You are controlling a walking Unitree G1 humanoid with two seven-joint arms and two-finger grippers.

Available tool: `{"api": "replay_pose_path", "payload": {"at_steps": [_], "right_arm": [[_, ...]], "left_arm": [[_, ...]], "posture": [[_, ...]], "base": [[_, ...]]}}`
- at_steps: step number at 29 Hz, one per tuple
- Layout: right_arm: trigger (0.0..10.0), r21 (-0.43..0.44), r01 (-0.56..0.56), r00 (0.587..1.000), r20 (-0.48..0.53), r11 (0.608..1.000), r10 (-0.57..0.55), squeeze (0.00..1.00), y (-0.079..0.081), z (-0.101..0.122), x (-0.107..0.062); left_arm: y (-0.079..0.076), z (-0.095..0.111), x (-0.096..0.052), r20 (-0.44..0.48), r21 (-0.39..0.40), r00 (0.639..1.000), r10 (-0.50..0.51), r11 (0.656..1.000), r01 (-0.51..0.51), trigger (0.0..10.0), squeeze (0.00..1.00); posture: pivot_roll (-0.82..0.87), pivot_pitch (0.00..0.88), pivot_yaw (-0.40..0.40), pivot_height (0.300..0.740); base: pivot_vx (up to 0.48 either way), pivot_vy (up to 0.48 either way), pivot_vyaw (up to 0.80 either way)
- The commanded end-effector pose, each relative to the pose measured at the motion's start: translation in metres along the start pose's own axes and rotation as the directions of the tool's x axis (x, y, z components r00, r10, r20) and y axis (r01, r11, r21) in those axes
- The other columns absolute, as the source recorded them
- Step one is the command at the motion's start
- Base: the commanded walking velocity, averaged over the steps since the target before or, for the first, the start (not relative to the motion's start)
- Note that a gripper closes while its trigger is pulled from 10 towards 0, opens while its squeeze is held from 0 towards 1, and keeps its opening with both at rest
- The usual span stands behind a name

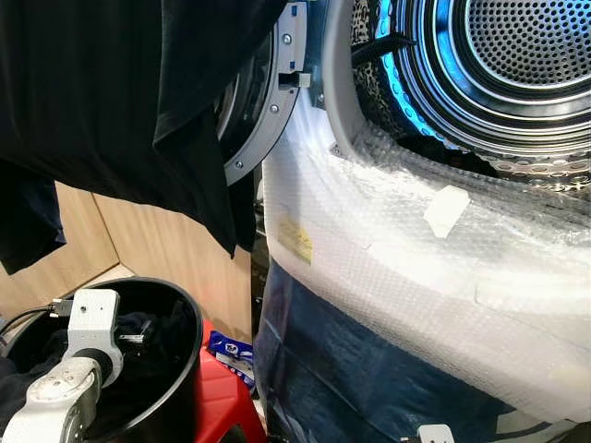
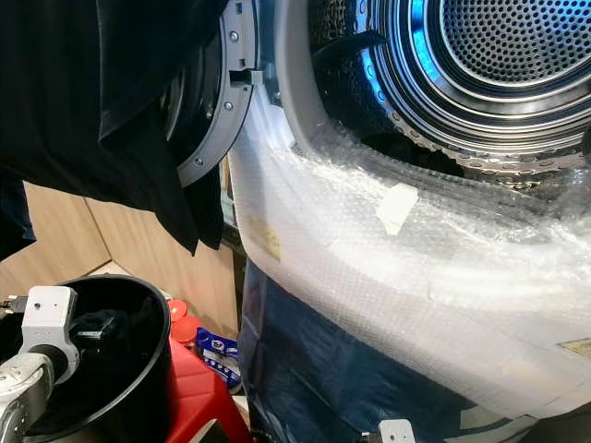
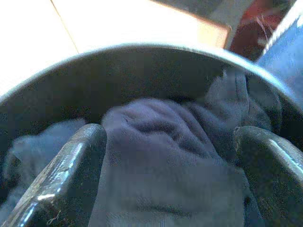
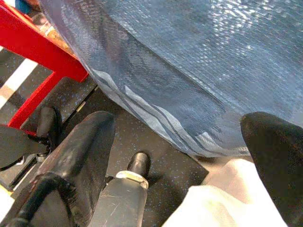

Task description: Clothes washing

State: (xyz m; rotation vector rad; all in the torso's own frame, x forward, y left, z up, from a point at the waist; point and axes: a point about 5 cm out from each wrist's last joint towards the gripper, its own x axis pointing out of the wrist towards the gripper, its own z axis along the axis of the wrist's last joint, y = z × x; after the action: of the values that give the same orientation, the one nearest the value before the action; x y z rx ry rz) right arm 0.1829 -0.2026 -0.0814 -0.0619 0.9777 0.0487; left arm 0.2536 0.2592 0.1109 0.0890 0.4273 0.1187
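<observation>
Spread wide, the left gripper (image 3: 168,175) is lowered into the black bucket (image 1: 180,369), its fingers (image 3: 66,175) set on either side of the dark clothes (image 3: 161,156), with no grip seen. From the head, the bucket is seen beside the washing machine (image 1: 443,268), next to a red stool (image 1: 226,397). A black garment (image 1: 120,111) hangs over the machine's open door (image 1: 263,111), partly hiding it. Down by the machine's wrapped front, the right gripper (image 4: 182,156) is held open above the floor (image 4: 156,142), empty.
</observation>
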Motion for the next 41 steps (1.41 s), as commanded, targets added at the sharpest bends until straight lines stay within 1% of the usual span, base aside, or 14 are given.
{"api": "replay_pose_path", "payload": {"at_steps": [1, 3, 4, 8, 11, 14, 20, 21, 22, 27, 31, 35, 37, 41], "right_arm": [[10.0, -0.010, -0.001, 1.000, -0.010, 1.000, 0.001, 0.00, -0.001, -0.003, -0.001], [10.0, -0.010, 0.000, 1.000, -0.010, 1.000, 0.000, 0.00, -0.001, -0.004, -0.001], [10.0, -0.026, -0.008, 1.000, -0.014, 1.000, 0.007, 0.00, 0.000, -0.004, -0.001], [10.0, -0.030, -0.009, 1.000, -0.020, 1.000, 0.008, 0.00, 0.001, -0.005, -0.001], [10.0, -0.039, -0.018, 0.999, -0.033, 0.999, 0.017, 0.00, 0.002, -0.008, -0.001], [10.0, -0.039, -0.024, 0.999, -0.038, 0.999, 0.022, 0.00, 0.004, -0.011, -0.001], [10.0, -0.054, -0.034, 0.998, -0.059, 0.998, 0.031, 0.00, 0.006, -0.018, -0.002], [10.0, -0.052, -0.032, 0.998, -0.060, 0.998, 0.029, 0.00, 0.006, -0.019, -0.002], [10.0, -0.049, -0.030, 0.998, -0.060, 0.998, 0.027, 0.00, 0.006, -0.019, -0.002], [10.0, -0.041, -0.030, 0.998, -0.065, 0.999, 0.027, 0.00, 0.009, -0.021, -0.002], [10.0, -0.034, -0.031, 0.997, -0.065, 0.999, 0.028, 0.00, 0.010, -0.021, -0.002], [10.0, -0.034, -0.023, 0.998, -0.057, 0.999, 0.021, 0.00, 0.006, -0.017, -0.002], [10.0, -0.063, -0.022, 0.998, -0.061, 0.998, 0.018, 0.00, 0.005, -0.018, -0.002], [10.0, -0.059, -0.018, 0.998, -0.059, 0.998, 0.015, 0.00, 0.001, -0.019, -0.003]], "left_arm": [[0.000, -0.002, -0.004, -0.032, 0.020, 0.999, -0.007, 1.000, 0.008, 10.0, 1.00], [0.002, -0.003, -0.005, -0.039, 0.026, 0.999, 0.008, 1.000, -0.007, 10.0, 1.00], [0.008, -0.003, -0.007, -0.053, 0.023, 0.997, 0.050, 0.999, -0.049, 10.0, 0.00], [0.012, -0.004, -0.007, -0.068, 0.008, 0.995, 0.067, 0.998, -0.067, 10.0, 0.00], [0.015, -0.011, -0.005, -0.116, -0.001, 0.989, 0.089, 0.996, -0.090, 10.0, 0.00], [0.015, -0.017, -0.004, -0.155, -0.011, 0.984, 0.084, 0.996, -0.087, 10.0, 0.00], [0.013, -0.025, 0.000, -0.176, -0.010, 0.981, 0.082, 0.996, -0.085, 10.0, 0.00], [0.012, -0.025, 0.001, -0.175, -0.019, 0.982, 0.074, 0.997, -0.078, 4.7, 0.00], [0.010, -0.025, 0.002, -0.175, -0.025, 0.982, 0.068, 0.997, -0.073, 0.0, 0.00], [0.004, -0.022, 0.005, -0.158, -0.025, 0.986, 0.046, 0.998, -0.051, 0.0, 0.00], [0.004, -0.023, 0.005, -0.150, -0.023, 0.988, 0.047, 0.998, -0.051, 0.0, 0.00], [0.001, -0.025, 0.006, -0.152, -0.023, 0.988, 0.031, 0.999, -0.035, 0.0, 0.00], [-0.002, -0.028, 0.006, -0.157, -0.027, 0.987, 0.023, 0.999, -0.027, 0.0, 0.00], [-0.004, -0.034, 0.006, -0.167, -0.033, 0.986, 0.013, 0.999, -0.019, 0.0, 0.00]], "posture": [[0.06, 0.000, -0.018, 0.740], [0.06, 0.000, -0.016, 0.740], [0.06, 0.000, -0.016, 0.740], [0.06, 0.000, -0.017, 0.740], [0.05, 0.000, -0.013, 0.740], [0.05, 0.000, -0.013, 0.740], [0.04, 0.000, -0.009, 0.740], [0.04, 0.000, -0.009, 0.740], [0.04, 0.000, -0.009, 0.740], [0.04, 0.000, -0.012, 0.740], [0.04, 0.000, -0.018, 0.740], [0.03, 0.000, -0.015, 0.740], [0.02, 0.000, -0.016, 0.740], [0.01, 0.000, -0.016, 0.740]], "base": [[0.000, 0.000, 0.00], [0.000, 0.000, 0.00], [0.000, 0.000, 0.00], [0.000, 0.000, 0.00], [0.000, 0.000, 0.00], [0.000, 0.000, 0.00], [0.000, 0.000, 0.00], [0.000, 0.000, 0.00], [0.000, 0.000, 0.00], [0.000, 0.000, 0.00], [0.000, 0.000, 0.00], [0.000, 0.000, 0.00], [0.000, 0.000, 0.00], [0.000, 0.000, 0.00]]}}
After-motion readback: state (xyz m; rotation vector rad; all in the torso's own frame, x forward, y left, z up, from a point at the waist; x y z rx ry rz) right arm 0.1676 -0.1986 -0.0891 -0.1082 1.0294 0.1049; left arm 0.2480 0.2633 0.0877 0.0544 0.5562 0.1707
